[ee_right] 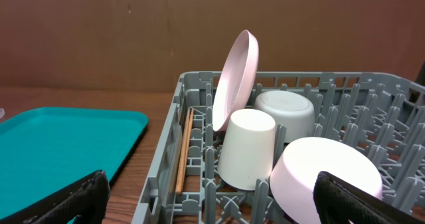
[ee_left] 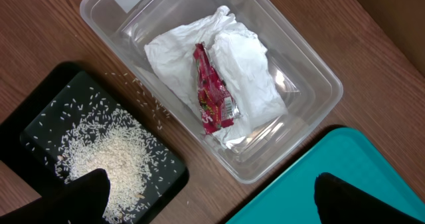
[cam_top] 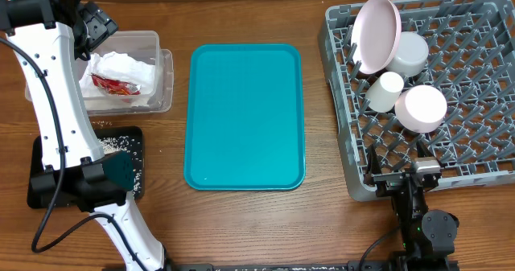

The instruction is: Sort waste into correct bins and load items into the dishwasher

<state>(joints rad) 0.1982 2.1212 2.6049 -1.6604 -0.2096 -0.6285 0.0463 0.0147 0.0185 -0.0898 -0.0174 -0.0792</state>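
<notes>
The clear tub (cam_top: 163,71) holds the crumpled napkin (ee_left: 247,71) and the red wrapper (ee_left: 212,98). The black tray (ee_left: 167,165) holds a heap of rice bits (ee_left: 109,156). My left gripper (ee_left: 212,204) is open and empty, high above the clear tub; overhead it is at the back left (cam_top: 95,26). The grey rack (cam_top: 339,102) holds the plate (cam_top: 376,30) on edge, white bowl (cam_top: 409,52), cup (cam_top: 386,90), pink-white bowl (cam_top: 422,108) and chopsticks (ee_right: 184,151). My right gripper (ee_right: 212,204) is open and empty at the rack's front edge (cam_top: 410,182).
The teal serving tray (cam_top: 245,118) lies bare between the bins and the rack. A few loose rice bits (ee_left: 143,94) lie on the wood between tub and black tray. My left arm (cam_top: 60,118) crosses over the black tray.
</notes>
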